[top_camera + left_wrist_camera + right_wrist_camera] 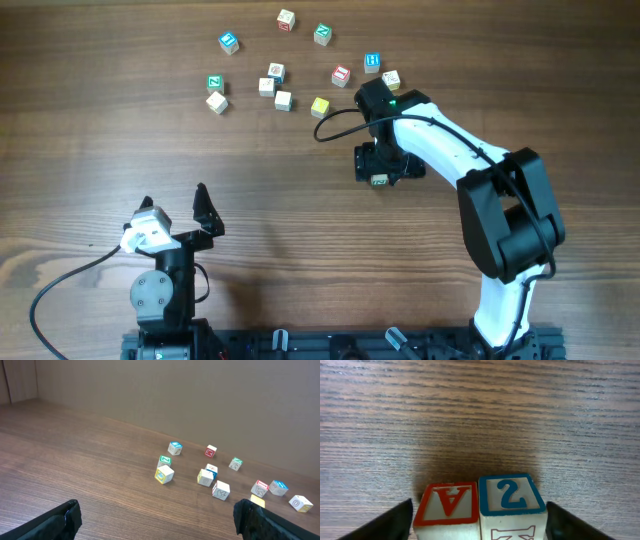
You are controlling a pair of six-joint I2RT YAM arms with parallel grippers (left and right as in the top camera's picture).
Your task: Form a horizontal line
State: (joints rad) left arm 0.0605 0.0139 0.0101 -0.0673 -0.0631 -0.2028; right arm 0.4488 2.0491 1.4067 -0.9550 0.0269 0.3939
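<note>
A: Two small wooden cubes [492, 515], one red-framed A [447, 502], one blue-framed 2 [509, 495], touch side by side, between the closing jaws of the right end effector [479, 512].
B: The arm?
A: Stretched forward, wrist tipped down at the brown wooden surface [470, 410]. The left end effector [174, 196] rests spread wide.

Letter cubes [283, 99] are just scattered loose across the upper middle of the wooden table [100, 120], the right gripper [381, 178] sits just below them right of centre, and the left gripper [175, 198] is spread wide at lower left.

Wood-grain table [90, 130], plain beige wall [175, 390]
</note>
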